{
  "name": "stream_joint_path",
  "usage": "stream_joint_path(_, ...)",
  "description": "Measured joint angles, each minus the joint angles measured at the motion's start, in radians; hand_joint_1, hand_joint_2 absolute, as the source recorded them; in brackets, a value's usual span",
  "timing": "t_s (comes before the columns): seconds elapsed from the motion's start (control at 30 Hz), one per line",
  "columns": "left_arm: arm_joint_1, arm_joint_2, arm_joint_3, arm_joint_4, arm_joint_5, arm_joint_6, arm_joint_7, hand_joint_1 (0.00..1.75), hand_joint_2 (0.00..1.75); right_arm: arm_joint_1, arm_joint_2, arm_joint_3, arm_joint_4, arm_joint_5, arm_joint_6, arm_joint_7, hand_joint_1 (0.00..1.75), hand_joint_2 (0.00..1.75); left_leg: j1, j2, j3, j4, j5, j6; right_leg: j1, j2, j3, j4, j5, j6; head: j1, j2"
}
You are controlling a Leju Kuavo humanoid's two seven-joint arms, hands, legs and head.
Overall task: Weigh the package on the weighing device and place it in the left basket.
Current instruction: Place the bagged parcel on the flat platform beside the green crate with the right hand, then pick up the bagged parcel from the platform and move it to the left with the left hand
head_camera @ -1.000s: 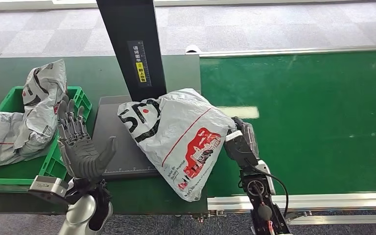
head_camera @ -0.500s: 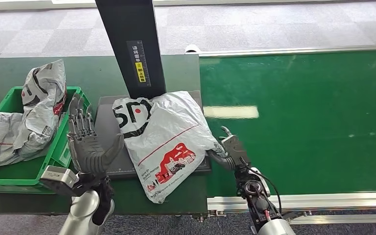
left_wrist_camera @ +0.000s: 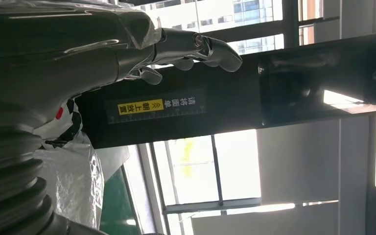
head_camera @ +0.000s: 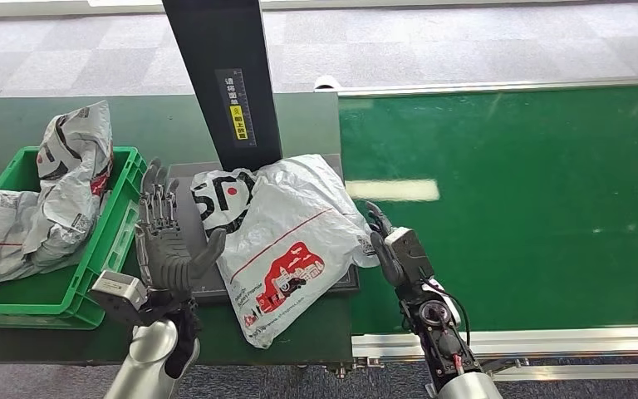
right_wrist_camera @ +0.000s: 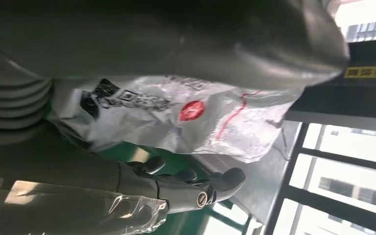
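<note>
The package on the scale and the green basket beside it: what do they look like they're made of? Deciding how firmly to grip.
The package looks like a thin plastic mailer bag, grey-white and slightly glossy: it is crinkled and sags over the edge of the scale platform. The green basket looks like rigid moulded plastic, with slotted walls and a thick rim. The platform appears matte dark; metal or plastic, I cannot tell.

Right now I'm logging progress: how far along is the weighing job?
Done: the grey plastic mailer package lies on the dark flat scale platform. In hand: the left hand and right hand flank it, open. Left: lifting it into the green plastic basket, which holds other grey packages.
</note>
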Motion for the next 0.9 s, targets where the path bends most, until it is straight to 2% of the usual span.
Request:
stream_joint_path(0.07,-0.001,-0.001,-0.010,0.011,-0.004,-0.014,0.000,0.00,1.75,0.034,-0.001,0.013,-0.094,-0.007,0.026,-0.026,0.00,0.00,0.000,0.000,0.000,0.000,0.000,0.000,0.000,0.000,0.000,0.000,0.000,0.000,0.000,0.000)
stream_joint_path(0.13,-0.001,-0.004,-0.026,0.022,-0.021,-0.026,0.005,0.00,1.75,0.086,-0.007,0.037,-0.252,-0.037,0.060,-0.038,0.00,0.00,0.000,0.000,-0.001,0.000,0.000,0.000,0.000,0.000,-0.001,0.000,0.000,0.000,0.000,0.000)
stream_joint_path(0.27,-0.008,-0.011,-0.064,0.052,-0.104,-0.048,0.064,0.00,1.75,0.198,-0.032,0.069,-0.630,-0.147,0.128,-0.072,0.00,1.75,0.000,0.000,-0.002,0.000,0.000,0.000,-0.001,0.000,-0.002,0.000,0.000,0.000,0.000,0.000)
stream_joint_path(0.4,-0.029,-0.014,-0.104,0.114,-0.231,-0.083,0.165,0.00,1.75,0.280,-0.053,0.060,-0.946,-0.193,0.142,-0.086,0.00,1.75,-0.001,0.000,-0.002,0.000,-0.001,0.000,-0.001,0.000,-0.002,0.000,0.000,0.000,0.000,0.000)
stream_joint_path(0.5,-0.044,-0.016,-0.126,0.162,-0.269,-0.090,0.188,0.00,1.75,0.320,-0.062,0.045,-1.089,-0.195,0.144,-0.088,0.00,1.75,-0.001,0.000,-0.002,0.000,-0.001,0.000,-0.001,0.000,-0.002,0.000,0.000,0.000,0.000,0.000)
stream_joint_path(0.63,-0.060,-0.018,-0.138,0.197,-0.278,-0.092,0.194,0.00,1.75,0.347,-0.069,0.037,-1.180,-0.184,0.143,-0.097,0.00,1.75,-0.001,0.000,-0.001,0.000,-0.001,0.000,-0.001,0.000,-0.001,0.000,0.000,0.000,0.000,0.000)
stream_joint_path(0.73,-0.074,-0.019,-0.150,0.225,-0.327,-0.114,0.230,0.00,1.75,0.360,-0.070,0.027,-1.215,-0.171,0.138,-0.106,0.00,1.75,-0.001,0.000,-0.001,0.000,-0.001,0.000,-0.001,0.000,-0.001,0.000,0.000,0.000,0.000,0.000)
stream_joint_path(0.83,-0.099,-0.022,-0.174,0.285,-0.443,-0.116,0.285,0.00,1.75,0.375,-0.070,0.007,-1.241,-0.189,0.138,-0.126,0.00,1.75,-0.001,0.000,-0.001,0.000,-0.001,0.000,-0.001,0.000,-0.001,0.000,0.000,0.000,0.000,0.000)
stream_joint_path(0.9,-0.121,-0.026,-0.196,0.341,-0.561,-0.075,0.328,0.00,1.75,0.388,-0.070,-0.007,-1.256,-0.217,0.149,-0.153,0.00,1.75,-0.001,0.000,-0.001,0.000,-0.001,0.000,-0.001,0.000,-0.001,0.000,0.000,0.000,0.000,0.000)
